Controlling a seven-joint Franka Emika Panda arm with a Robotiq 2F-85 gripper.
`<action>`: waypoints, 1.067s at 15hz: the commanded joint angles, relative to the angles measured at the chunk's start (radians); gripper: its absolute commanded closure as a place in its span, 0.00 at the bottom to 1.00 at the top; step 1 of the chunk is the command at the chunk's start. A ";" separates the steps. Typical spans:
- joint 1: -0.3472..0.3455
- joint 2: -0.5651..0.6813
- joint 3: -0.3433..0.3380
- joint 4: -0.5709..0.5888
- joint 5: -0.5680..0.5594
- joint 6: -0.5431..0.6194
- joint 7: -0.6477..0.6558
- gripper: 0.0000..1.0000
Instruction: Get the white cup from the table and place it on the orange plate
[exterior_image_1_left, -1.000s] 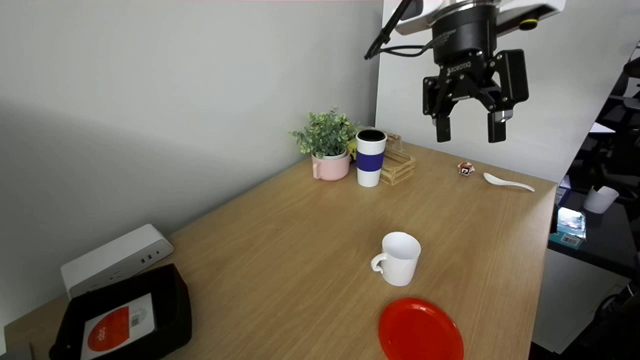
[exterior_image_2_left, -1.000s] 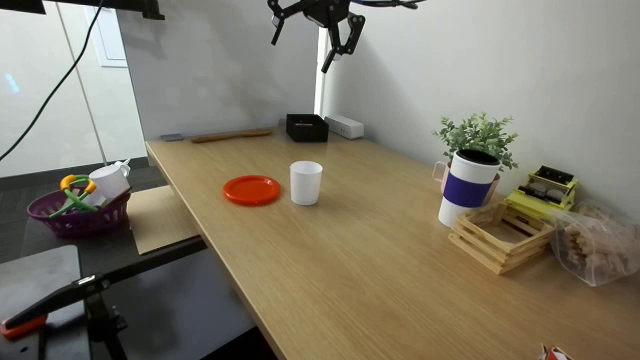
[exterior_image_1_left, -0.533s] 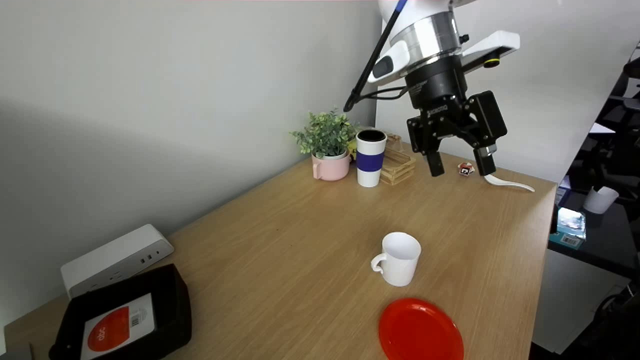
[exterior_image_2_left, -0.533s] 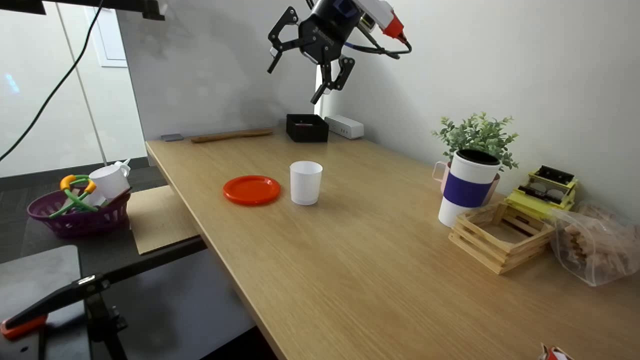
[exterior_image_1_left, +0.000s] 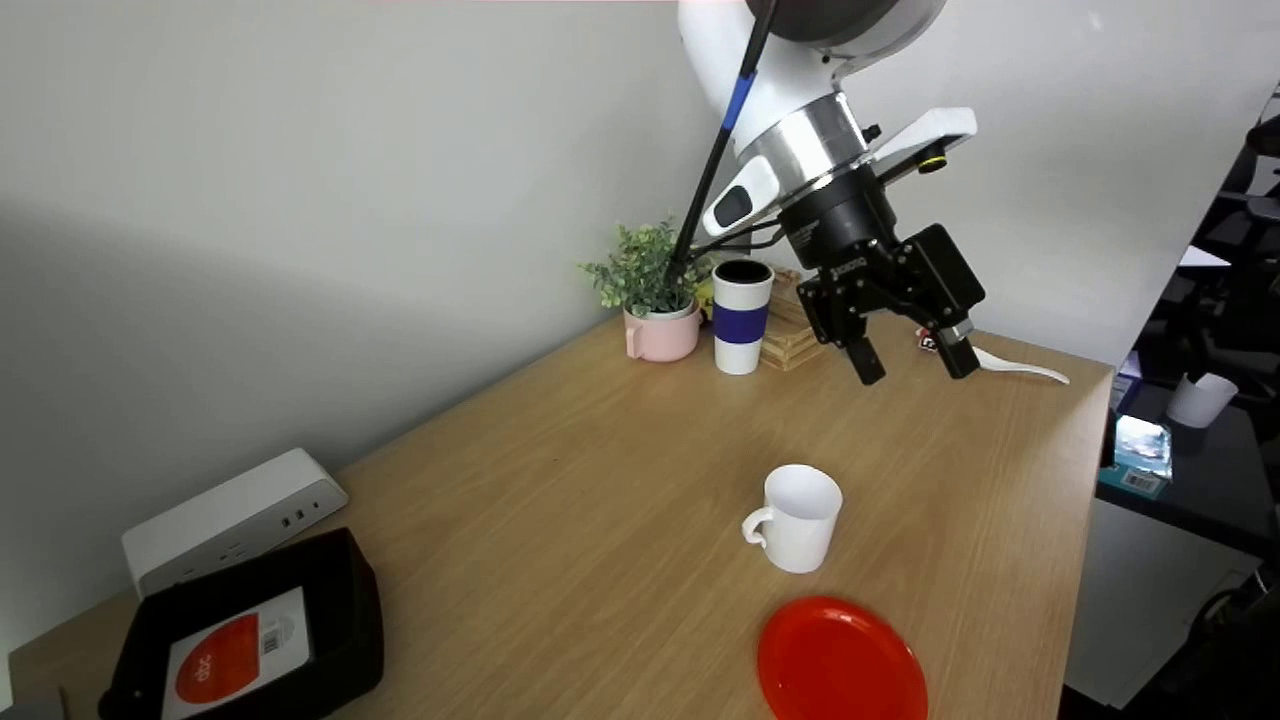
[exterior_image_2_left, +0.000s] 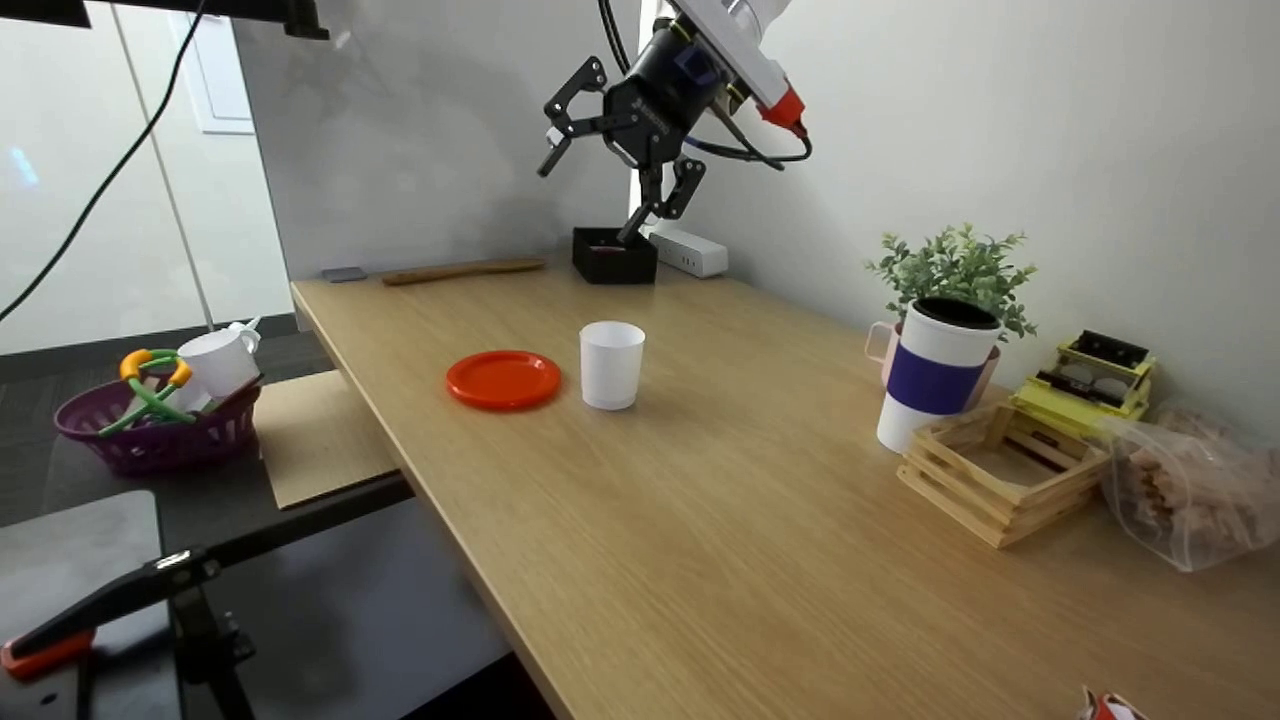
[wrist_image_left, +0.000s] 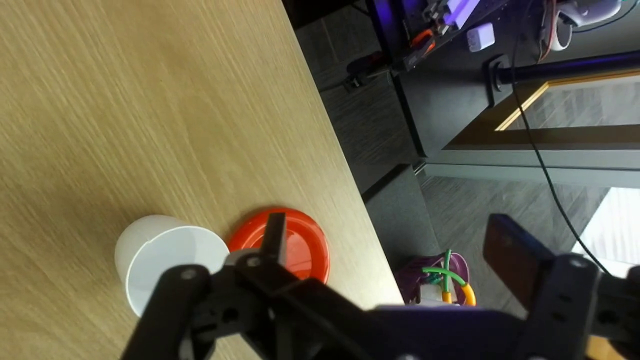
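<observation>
I see the gripper (exterior_image_1_left: 915, 368) hanging well above the table (exterior_image_1_left: 560, 590), tilted so that its fingertips aim toward five o'clock in an exterior view. Its two fingers stand wide apart.

The cup (exterior_image_1_left: 803, 535) stands upright on the table, lower down and well apart from the gripper. From the fingertips I look toward seven o'clock to find it, its handle sticking out at nine. From the gripper (exterior_image_2_left: 585, 205) in an exterior view, the cup (exterior_image_2_left: 612, 372) lies below, near six o'clock. In the wrist view the cup (wrist_image_left: 150, 250) sits at nine o'clock from the midpoint between the fingers, outside their spread, its rim toward four hidden behind the gripper.

The plate (exterior_image_1_left: 842, 660) lies just beside the cup, at about half past five; in the wrist view one finger (wrist_image_left: 274, 240) covers part of it.

Around the gripper in an exterior view, a banded tumbler (exterior_image_1_left: 740, 325) stands toward half past nine, a spoon (exterior_image_1_left: 1020, 367) lies at three with its bowl partly behind a finger, and a black box (exterior_image_1_left: 350, 640) sits toward eight.
</observation>
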 joint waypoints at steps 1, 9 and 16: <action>-0.017 0.002 0.024 0.003 -0.025 -0.003 -0.012 0.00; 0.017 0.016 0.025 -0.037 -0.213 0.277 -0.062 0.00; 0.005 0.079 0.072 -0.030 -0.193 0.398 -0.152 0.00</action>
